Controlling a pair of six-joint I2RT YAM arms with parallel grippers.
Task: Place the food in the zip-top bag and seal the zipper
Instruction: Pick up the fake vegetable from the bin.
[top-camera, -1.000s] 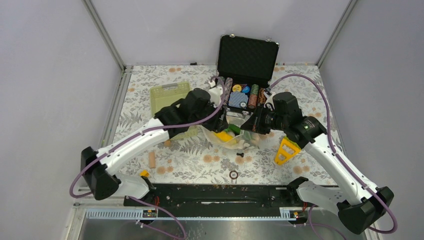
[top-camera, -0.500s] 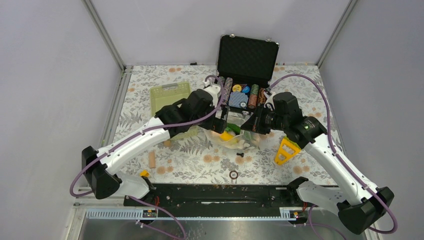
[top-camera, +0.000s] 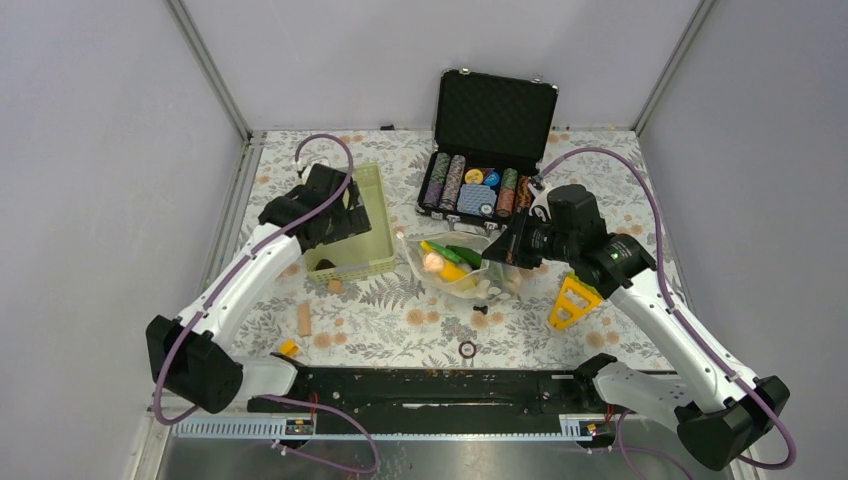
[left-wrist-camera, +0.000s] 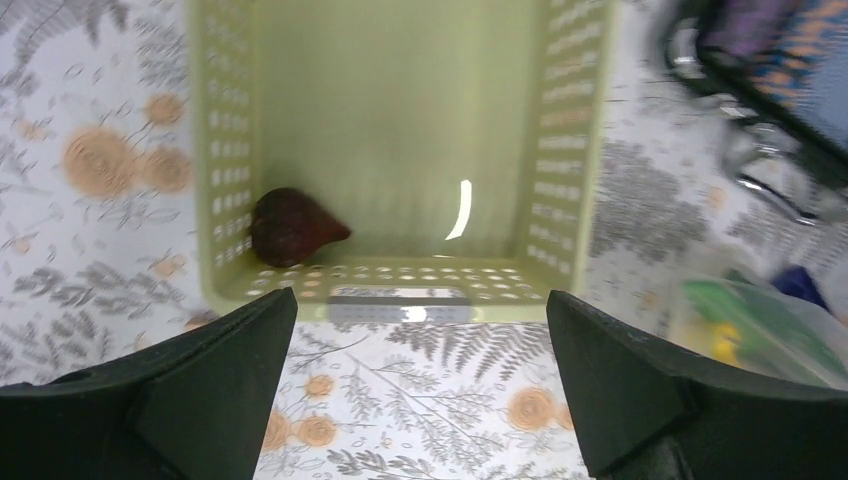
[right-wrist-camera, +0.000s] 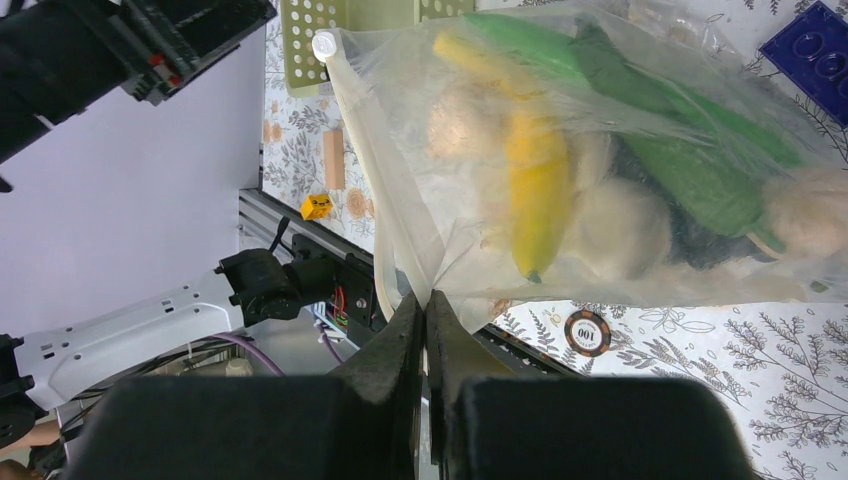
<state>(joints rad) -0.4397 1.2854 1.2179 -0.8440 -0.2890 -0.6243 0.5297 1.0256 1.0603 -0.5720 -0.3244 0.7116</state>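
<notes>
Zip-top bag (top-camera: 455, 268) lies at mid-table, just beside the right end of the green basket (top-camera: 378, 215) and in front of the open black case (top-camera: 495, 110). Contents seen through the clear film in the right wrist view: one yellow banana (right-wrist-camera: 530, 190), long green pieces (right-wrist-camera: 670, 150) lying across it, white bulbs (right-wrist-camera: 615, 228), and a dark item (right-wrist-camera: 705, 248) behind them that is too obscured to identify. An orange-toned piece (top-camera: 433, 260) shows at the bag's left end in the top view. Zipper (right-wrist-camera: 350, 105) runs as a pale strip along the bag's mouth edge, from a white end tab down to the right gripper (right-wrist-camera: 425, 300). Whether it is pressed closed along its length cannot be determined. The right gripper's fingers are together, pinching the bag's edge film at the lower end of that strip. Left gripper (left-wrist-camera: 420, 390) hovers over the near wall of the basket, fingers spread wide with nothing between them. The basket holds a single dark reddish-brown piece (left-wrist-camera: 290, 227), teardrop-shaped, lying in the near left corner as the left wrist camera sees it. The case holds rows of striped poker chips (top-camera: 470, 185). Loose on the table (top-camera: 380, 320): a yellow triangular tool (top-camera: 572, 300) beside the right arm, a single chip (top-camera: 467, 349) near the front edge, and a small wooden block (top-camera: 303, 320) to the left.
</notes>
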